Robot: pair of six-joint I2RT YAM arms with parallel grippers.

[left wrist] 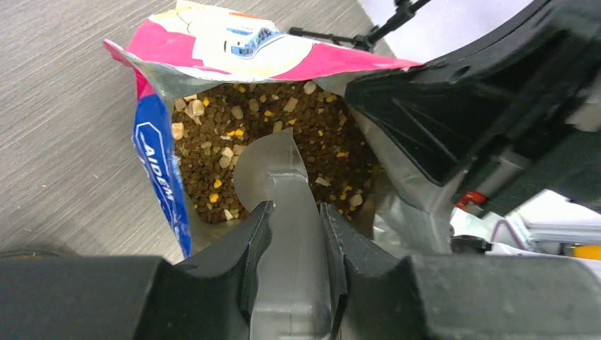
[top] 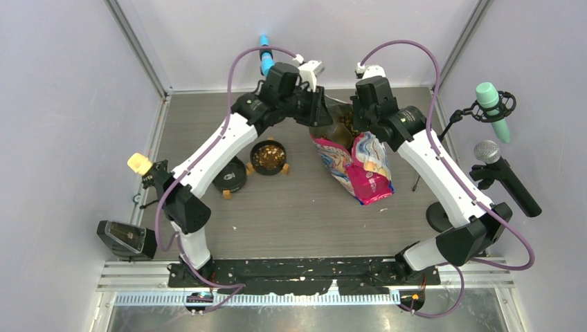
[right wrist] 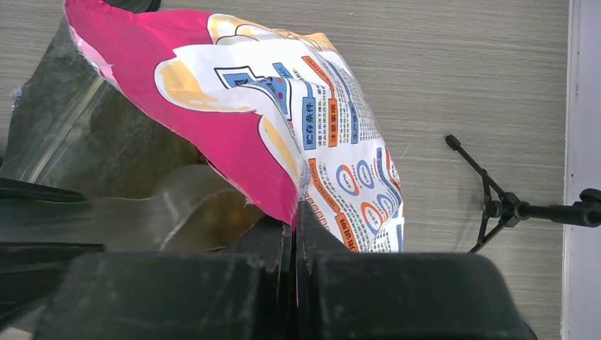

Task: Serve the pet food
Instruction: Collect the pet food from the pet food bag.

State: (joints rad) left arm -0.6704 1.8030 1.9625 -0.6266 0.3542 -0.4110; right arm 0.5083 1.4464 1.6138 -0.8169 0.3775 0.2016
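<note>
Kibble (left wrist: 298, 127) fills the open bag (top: 361, 173) near the table's far edge; more lies in a black bowl (top: 253, 153) to its left. The left gripper (left wrist: 295, 210) clamps a grey scoop (left wrist: 280, 170) over the food, and the right gripper (right wrist: 293, 225) pinches the bag's rim.

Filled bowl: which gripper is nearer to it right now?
Left. The left gripper clamps the scoop at the bag's mouth, on the side facing the filled bowl. The right gripper pinches the opposite edge, with the bag's mouth between it and the bowl.
</note>
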